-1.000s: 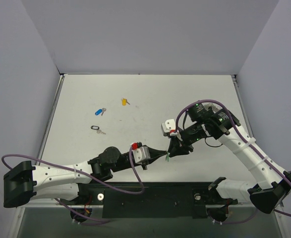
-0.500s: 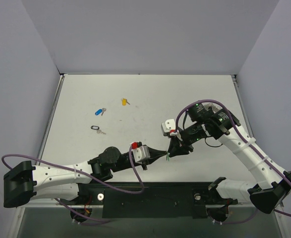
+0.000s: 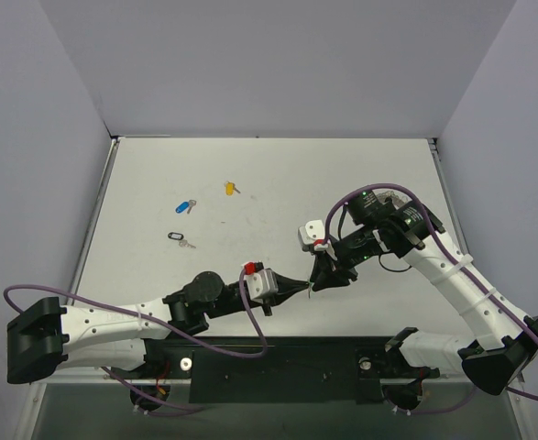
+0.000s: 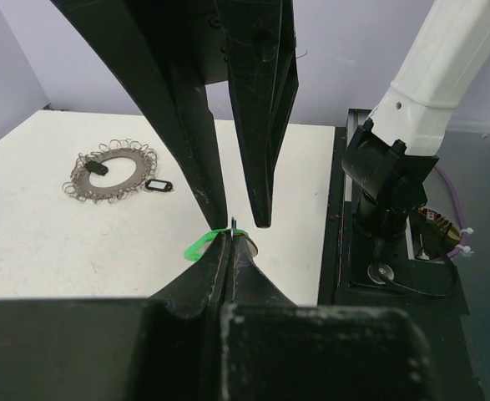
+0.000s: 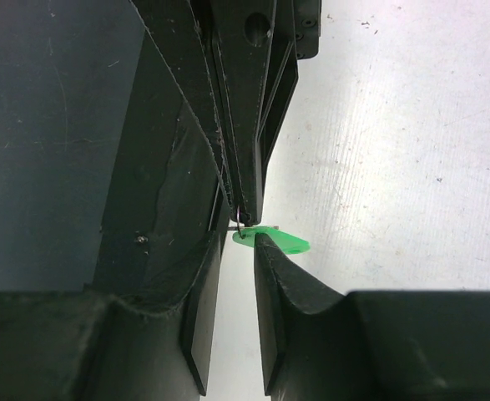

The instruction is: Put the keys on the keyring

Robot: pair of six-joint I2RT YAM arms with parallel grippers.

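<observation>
My left gripper is shut on the green-headed key, pinching it at its small wire ring. My right gripper meets it tip to tip, jaws apart, straddling the left fingertips. The green head rests against one right fingertip. In the left wrist view the keyring lies flat on the table behind, with a black-headed key at its edge. The right arm hides it from above. Blue, yellow and black keys lie at the table's left.
The white table is walled at the back and both sides. The right arm's base and purple cable stand close behind the grippers in the left wrist view. A black base rail runs along the near edge.
</observation>
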